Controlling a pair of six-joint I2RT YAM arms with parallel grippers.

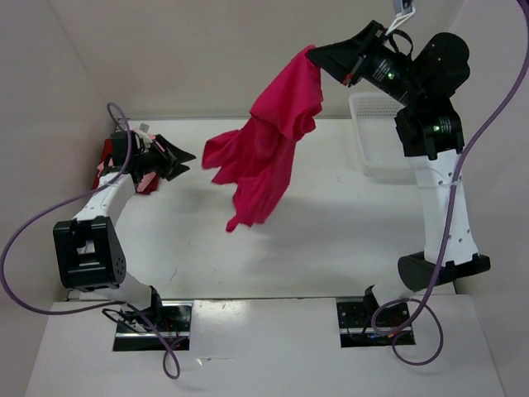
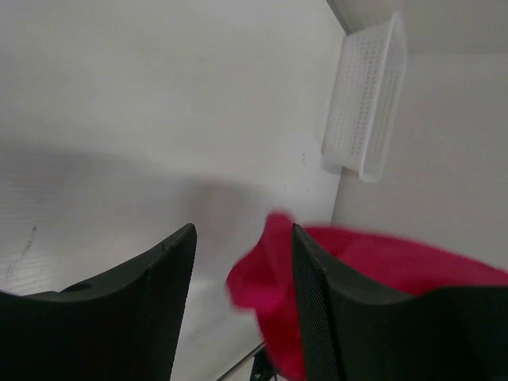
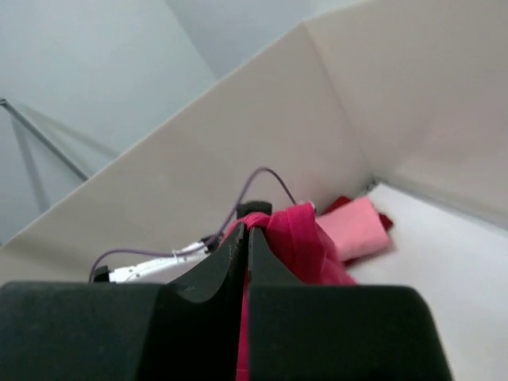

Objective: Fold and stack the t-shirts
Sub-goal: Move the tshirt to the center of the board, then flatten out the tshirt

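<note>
My right gripper [image 1: 319,56] is raised high at the back right and is shut on the top of the bright magenta-pink t-shirt [image 1: 269,145], which hangs down over the middle of the table, bunched and unfolded. In the right wrist view the jaws [image 3: 247,232] pinch that cloth [image 3: 298,234]. My left gripper [image 1: 187,161] is at the left, open, its tips just short of the shirt's left corner. In the left wrist view the magenta cloth [image 2: 266,286] shows beyond the gap, close to the right finger [image 2: 313,274]. A folded light pink t-shirt [image 3: 359,228] lies on a dark red one [image 3: 340,204] at the far left.
A white mesh basket [image 1: 376,136] stands at the back right of the table, under the right arm; the left wrist view shows the basket [image 2: 369,103] too. Beige walls close in the table at the back and both sides. A purple cable loops off each arm.
</note>
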